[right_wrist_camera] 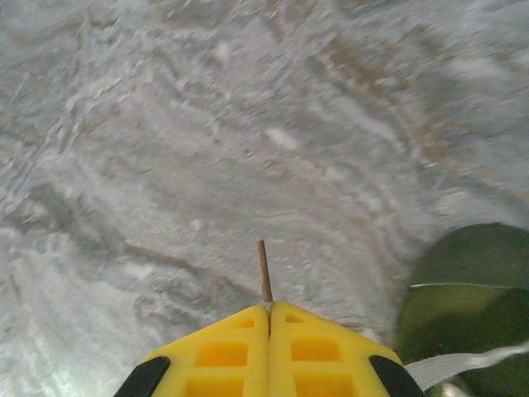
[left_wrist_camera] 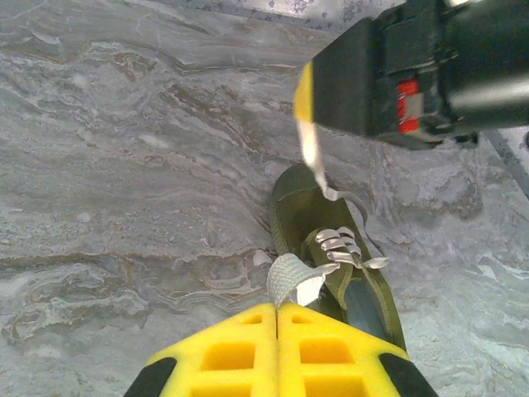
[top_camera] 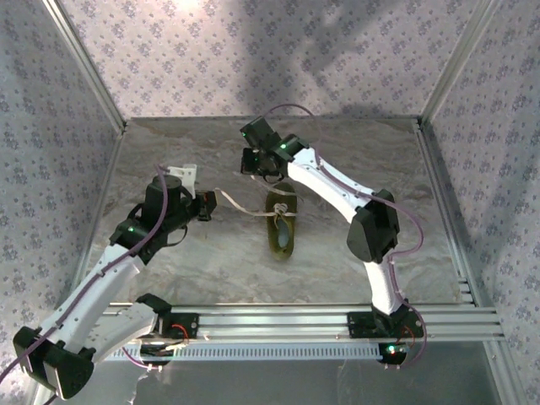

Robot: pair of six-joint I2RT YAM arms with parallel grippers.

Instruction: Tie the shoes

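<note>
**Mid-table: shoe point(top_camera: 283, 228) lying near-to-far, both lace ends clamped, one out left and one past the toe**

Flat on the marbled table point(top_camera: 194, 270), roughly midway between the two arms, the shoe is laid with its long axis running near-to-far. The dark opening is turned toward the near edge and the toe toward the back wall point(top_camera: 253, 59). Laced rows are seen across the tongue. No knot or bow is seen above them.

Two free ends are led off the lacing:
- The left lace end point(top_camera: 245, 205) is drawn out sideways, across the long axis, in a slack, sagging curve.
- The far lace end point(left_wrist_camera: 312, 153) is carried up over the toe with a kink in it, so some slack is judged to be there.

The left gripper point(left_wrist_camera: 277, 308) is closed, its fingers pressed together with the left lace end pinched at the tips. It is held left of the shoe, apart from it, and aimed at the shoe's side.

The right gripper point(right_wrist_camera: 269, 308) is likewise closed on the far lace end, with a thin brown tip poking out between the fingers. It is hung just beyond the toe, slightly left of the axis, and is judged the nearer of the two.

Key relation: the two strands run roughly side by side, both slanting off to the left across the axis, and are not yet crossed. A first crossing is judged to be the step in hand. For that, one strand must be carried over the other above the tongue. The right side, being nearer, is judged better placed for it. The left strand is judged likely to drag the shoe sideways if pulled further.
</note>
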